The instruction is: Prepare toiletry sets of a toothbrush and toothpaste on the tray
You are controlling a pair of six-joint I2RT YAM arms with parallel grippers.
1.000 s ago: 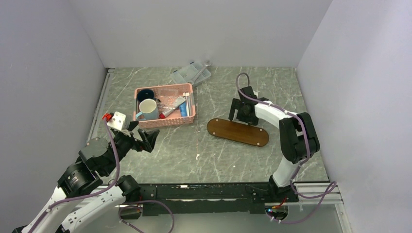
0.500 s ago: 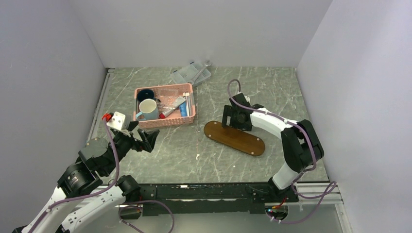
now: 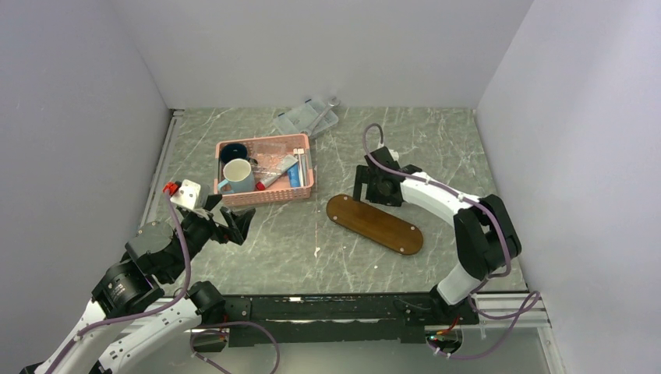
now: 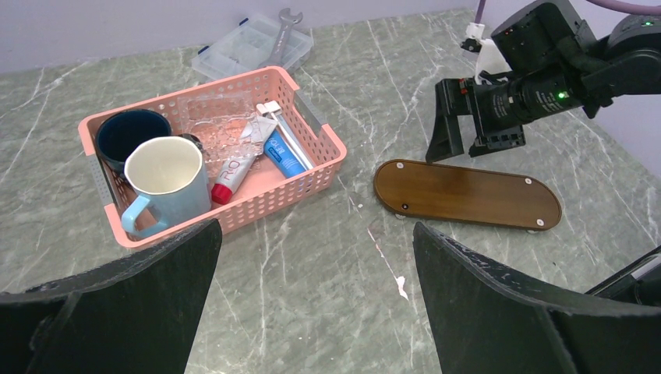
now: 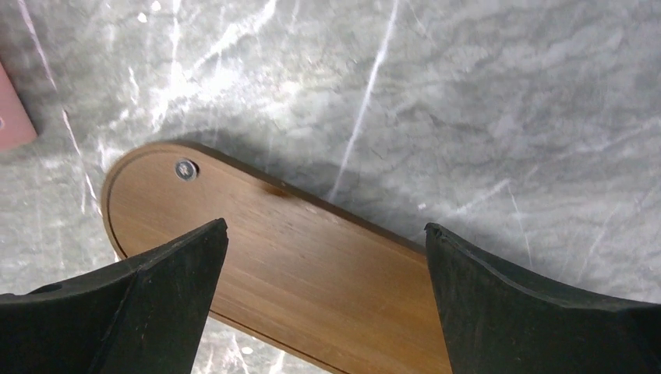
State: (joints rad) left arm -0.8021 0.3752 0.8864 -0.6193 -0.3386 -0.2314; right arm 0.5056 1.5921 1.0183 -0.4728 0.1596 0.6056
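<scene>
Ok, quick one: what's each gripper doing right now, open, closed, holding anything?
Left gripper: open, holding nothing.
Right gripper: open, holding nothing, fingers down at the wooden tray.

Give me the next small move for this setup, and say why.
Probably the left gripper should advance over the pink basket toward the blue toothpaste tube. It is open, empty and nearest the basket, while the tray lies bare with the open right gripper pushing it.
</scene>
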